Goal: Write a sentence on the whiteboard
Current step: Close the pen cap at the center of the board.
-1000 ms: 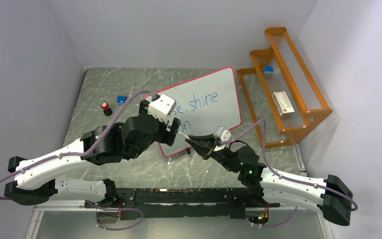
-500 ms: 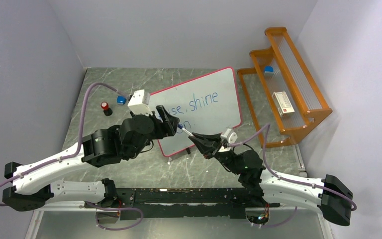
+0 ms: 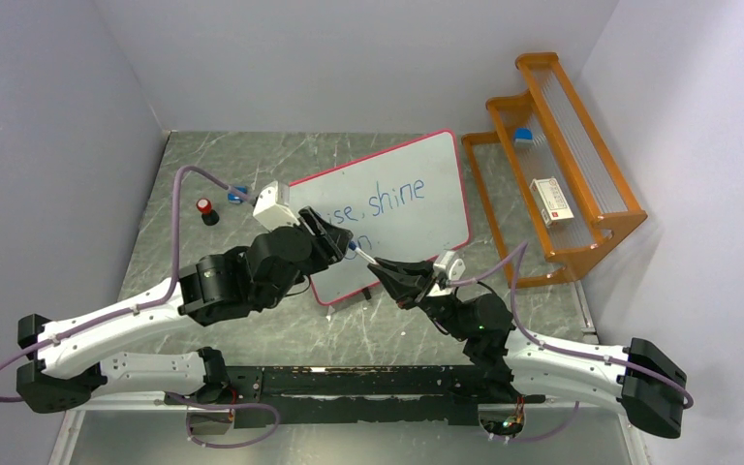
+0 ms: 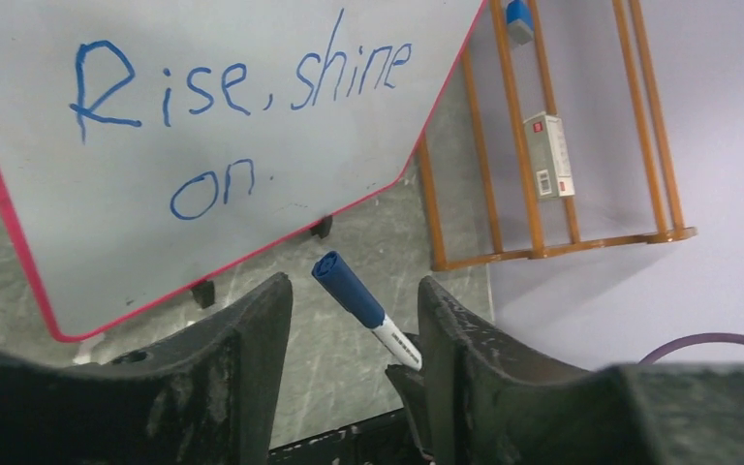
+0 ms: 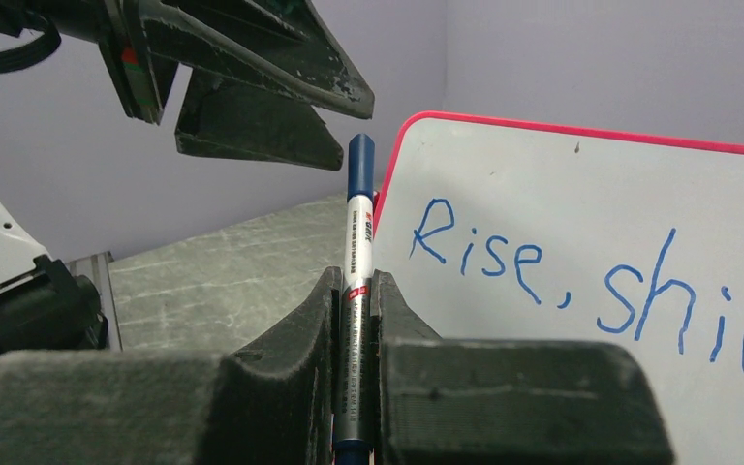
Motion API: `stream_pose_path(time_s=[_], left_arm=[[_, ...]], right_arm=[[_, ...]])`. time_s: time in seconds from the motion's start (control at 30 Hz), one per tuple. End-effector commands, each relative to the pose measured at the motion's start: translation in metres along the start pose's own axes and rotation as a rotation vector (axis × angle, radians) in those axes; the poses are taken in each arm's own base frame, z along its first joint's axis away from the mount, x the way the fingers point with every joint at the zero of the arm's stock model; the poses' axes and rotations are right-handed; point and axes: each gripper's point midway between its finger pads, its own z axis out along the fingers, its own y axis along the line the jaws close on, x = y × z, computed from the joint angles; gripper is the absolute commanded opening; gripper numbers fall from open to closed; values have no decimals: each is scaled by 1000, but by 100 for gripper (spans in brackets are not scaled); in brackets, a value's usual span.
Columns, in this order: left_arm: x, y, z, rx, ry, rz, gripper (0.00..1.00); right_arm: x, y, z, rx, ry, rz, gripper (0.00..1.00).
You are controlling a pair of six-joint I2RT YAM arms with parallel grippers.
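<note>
The whiteboard (image 3: 417,203) stands tilted on the table on small black feet, its frame pink-red. The sentence (image 4: 242,92) "Rise, shine on." is written on it in blue, in two lines. My right gripper (image 3: 389,273) is shut on the silver barrel of a marker (image 5: 358,228) in front of the board's lower left corner. The marker's blue cap (image 4: 346,284) points at the left arm. My left gripper (image 4: 354,288) is open, one jaw on each side of that cap, with a gap showing on both sides.
An orange wire rack (image 3: 581,208) stands to the right of the board, holding a small blue item (image 3: 523,136) and a white box (image 3: 550,199). A black, red-topped piece (image 3: 206,208) and a blue piece (image 3: 239,193) lie on the table left of the board.
My left wrist has turned almost in place, and its jaws have narrowed around the marker's cap. The right gripper has stayed nearly still with the marker.
</note>
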Motion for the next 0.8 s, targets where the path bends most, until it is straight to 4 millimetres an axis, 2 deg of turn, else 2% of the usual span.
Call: stream_pose_path(time_s=[0.0, 0.2, 0.5, 0.63, 0.77], left_arm=[[3, -10, 8, 37, -3, -100, 51], [10, -4, 16, 26, 5, -150, 37], [19, 0, 25, 62, 27, -219, 21], [26, -8, 24, 136, 54, -263, 6], [31, -20, 18, 240, 86, -282, 5]], right_arm=[[-12, -2, -2, 9, -54, 12, 0], [-11, -1, -2, 5, -55, 16, 0], [-10, 0, -4, 2, -70, 38, 0], [-12, 2, -5, -3, -90, 83, 0], [-16, 0, -4, 17, -113, 124, 0]])
